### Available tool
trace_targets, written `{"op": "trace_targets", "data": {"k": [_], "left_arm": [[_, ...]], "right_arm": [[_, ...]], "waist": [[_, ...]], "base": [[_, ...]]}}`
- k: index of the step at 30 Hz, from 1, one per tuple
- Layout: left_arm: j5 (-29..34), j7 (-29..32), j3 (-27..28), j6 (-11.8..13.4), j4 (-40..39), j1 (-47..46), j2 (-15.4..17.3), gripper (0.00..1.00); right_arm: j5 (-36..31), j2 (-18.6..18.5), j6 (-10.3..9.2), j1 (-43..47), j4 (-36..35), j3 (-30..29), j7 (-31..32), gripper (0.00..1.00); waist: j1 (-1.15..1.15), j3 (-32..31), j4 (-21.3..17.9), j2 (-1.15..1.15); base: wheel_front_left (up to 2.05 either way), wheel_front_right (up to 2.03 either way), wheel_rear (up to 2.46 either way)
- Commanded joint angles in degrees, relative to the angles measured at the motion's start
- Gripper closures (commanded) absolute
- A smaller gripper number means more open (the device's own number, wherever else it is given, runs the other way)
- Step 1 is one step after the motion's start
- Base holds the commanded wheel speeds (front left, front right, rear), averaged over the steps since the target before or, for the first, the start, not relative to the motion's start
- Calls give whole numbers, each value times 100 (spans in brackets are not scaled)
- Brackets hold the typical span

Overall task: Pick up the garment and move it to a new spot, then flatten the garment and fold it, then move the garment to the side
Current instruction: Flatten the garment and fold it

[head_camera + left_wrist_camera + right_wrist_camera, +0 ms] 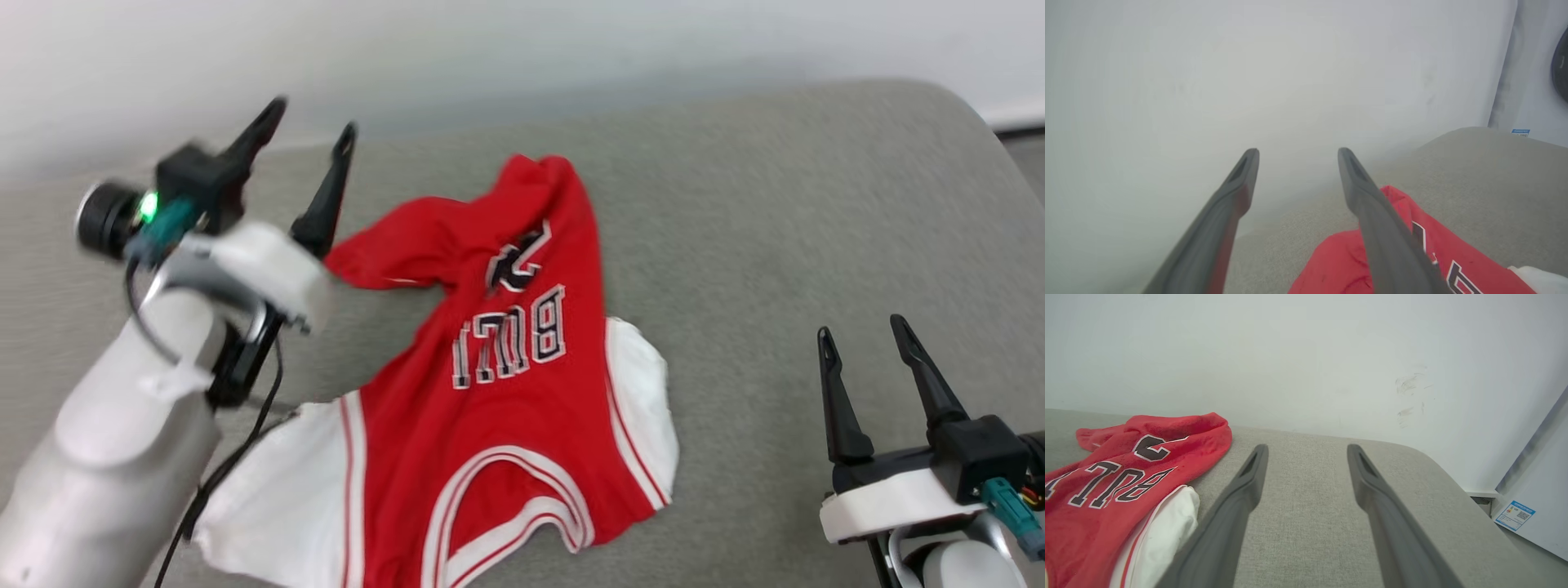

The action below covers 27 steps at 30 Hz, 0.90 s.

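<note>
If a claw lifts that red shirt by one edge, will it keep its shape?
Probably not: the garment lies rumpled on the grey cushion, so it should droop limply. It looks thin, so likely light. Pushed, it would probably bunch rather than slide on that coarse fabric.

Soft knit cloth garment (490, 392), matt grey woven-fabric couch (775, 245), smooth matt wall (1306, 355)

Bare test room, grey fabric surface (775, 204), scuffed white wall (1306, 355)

You see your right gripper (1307, 449), fingers spread wide above the grey cushion (1306, 531); the crumpled red garment (1118, 477) lies apart at this view's left.
</note>
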Motion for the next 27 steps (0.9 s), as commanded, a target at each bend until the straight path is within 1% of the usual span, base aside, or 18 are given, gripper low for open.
{"op": "trace_targets", "data": {"k": [1, 8, 9, 11, 12, 13, 17, 20, 23, 27], "left_arm": [[-6, -32, 42, 40, -49, 115, 48, 0], [-148, -146, 582, 765, -1584, 1904, 393, 0], [-170, -149, 633, 826, -1810, 2178, 405, 0], [-130, -146, 720, 838, -2202, 2692, 400, 0], [-97, -143, 825, 920, -2361, 2933, 368, 0], [-45, -144, 869, 938, -2484, 3170, 356, 0], [309, -145, 1149, 1111, -2934, 3906, 111, 0], [541, -146, 1403, 1153, -3169, 4318, -113, 0], [813, -146, 1581, 1046, -3310, 4516, -250, 0], [1080, -147, 1726, 851, -3306, 4615, -388, 0]], "right_arm": [[-29, 5, -4, 79, 2, 2, -13, 0], [-119, 4, -4, 268, 40, -88, -13, 0], [-121, 5, -4, 290, 40, -101, -12, 0], [-100, 5, -4, 352, 55, -109, 4, 0], [-91, 5, -4, 365, 65, -104, 15, 0], [-86, 5, -4, 381, 66, -93, 27, 0], [-49, 4, -4, 438, 69, -74, 53, 0], [-35, 4, -4, 480, 110, -65, 65, 0], [-13, 5, -4, 484, 120, -23, 95, 0], [-52, 5, -4, 404, 77, 9, 268, 0]], "waist": [[0, -313, 324, 0], [0, -628, 746, 0], [0, -660, 791, 0], [0, -719, 863, 0], [0, -740, 887, 0], [0, -760, 905, 0], [0, -776, 954, 0], [0, -771, 986, 0], [0, -746, 993, 0], [0, -637, 991, 0]], "base": [[0, 0, 0], [0, 0, 0], [0, 0, 0], [0, 0, 0], [0, 0, 0], [0, 0, 0], [0, 0, 0], [0, 0, 0], [0, 0, 0], [0, 0, 0]]}}
